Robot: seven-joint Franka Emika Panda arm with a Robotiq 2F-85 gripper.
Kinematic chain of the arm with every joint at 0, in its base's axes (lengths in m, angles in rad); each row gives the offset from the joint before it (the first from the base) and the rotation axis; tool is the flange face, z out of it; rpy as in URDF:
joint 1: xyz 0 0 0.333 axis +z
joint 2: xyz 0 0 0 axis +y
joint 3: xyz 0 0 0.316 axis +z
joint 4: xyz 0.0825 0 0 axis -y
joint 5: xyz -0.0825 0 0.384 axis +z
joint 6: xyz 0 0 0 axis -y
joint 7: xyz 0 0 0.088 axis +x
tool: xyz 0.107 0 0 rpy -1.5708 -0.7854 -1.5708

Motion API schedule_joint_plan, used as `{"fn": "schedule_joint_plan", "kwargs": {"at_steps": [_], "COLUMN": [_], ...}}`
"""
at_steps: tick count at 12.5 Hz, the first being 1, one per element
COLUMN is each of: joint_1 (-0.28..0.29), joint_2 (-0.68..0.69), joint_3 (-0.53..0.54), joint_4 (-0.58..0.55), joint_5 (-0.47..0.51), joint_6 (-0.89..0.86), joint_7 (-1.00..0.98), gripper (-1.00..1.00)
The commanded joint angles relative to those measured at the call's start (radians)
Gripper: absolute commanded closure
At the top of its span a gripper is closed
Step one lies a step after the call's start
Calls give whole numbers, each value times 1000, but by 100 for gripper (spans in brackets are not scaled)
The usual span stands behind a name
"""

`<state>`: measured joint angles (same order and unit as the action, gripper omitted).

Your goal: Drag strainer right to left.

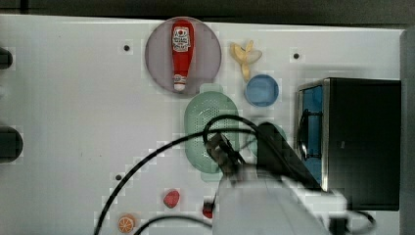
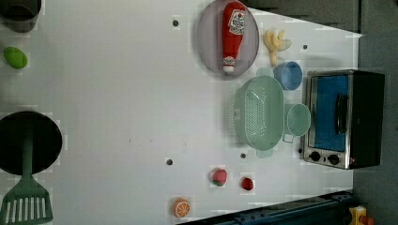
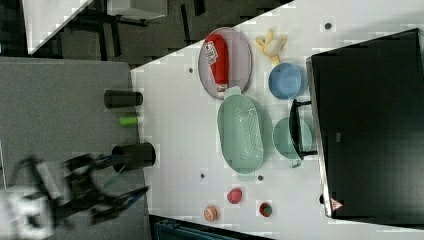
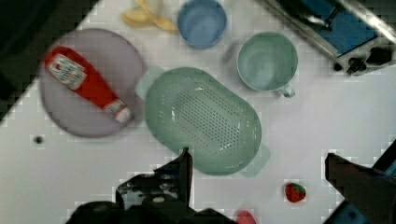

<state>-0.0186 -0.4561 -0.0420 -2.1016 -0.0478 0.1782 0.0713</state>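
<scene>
Red ketchup bottle [image 2: 233, 35] on plate [image 2: 206, 42], label unreadable; jaws wide open, empty, above strainer [image 4: 203, 120].

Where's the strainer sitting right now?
In the left view, the strainer sits right of centre on the table, between the plate with the ketchup bottle and the mug by the oven.

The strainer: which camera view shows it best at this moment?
The wrist view: the strainer lies almost wholly unobstructed, holes and both tab handles clear. The left view and right view show it whole, from further off. In the top view the arm and cable cover part of it.
</scene>
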Motion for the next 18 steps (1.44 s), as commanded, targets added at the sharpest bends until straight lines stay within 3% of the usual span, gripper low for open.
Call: {"fn": "schedule_joint_plan", "kwargs": {"at_steps": [1,8,18], "joint_1": [-6,-5,14], "joint_2": [106,333,750], "joint_3": [12,27,42], "joint_4": [-184,-372,-384], "joint_5": [1,1,2], "joint_6": [127,582,968], "joint_7": [78,473,684], "gripper": [-100,-100,-100]}}
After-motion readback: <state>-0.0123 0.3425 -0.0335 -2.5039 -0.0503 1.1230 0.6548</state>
